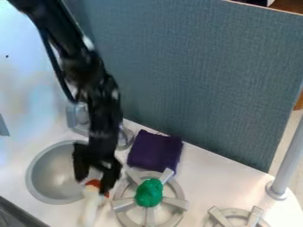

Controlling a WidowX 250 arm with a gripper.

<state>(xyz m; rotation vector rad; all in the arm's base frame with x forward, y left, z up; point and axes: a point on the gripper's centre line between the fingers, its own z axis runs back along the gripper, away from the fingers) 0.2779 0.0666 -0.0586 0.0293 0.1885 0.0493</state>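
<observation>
My tool (92, 186) stands part-open, to straddle the white, red-ended item (90, 206); I cannot confirm a grip.

A long, whitish item with an orange-red end (91, 200), blurred.
It slants beside the round grey metal sink (53, 177), between it and the grey stove burner (123, 205), its coloured end up at the black jaws.
</observation>
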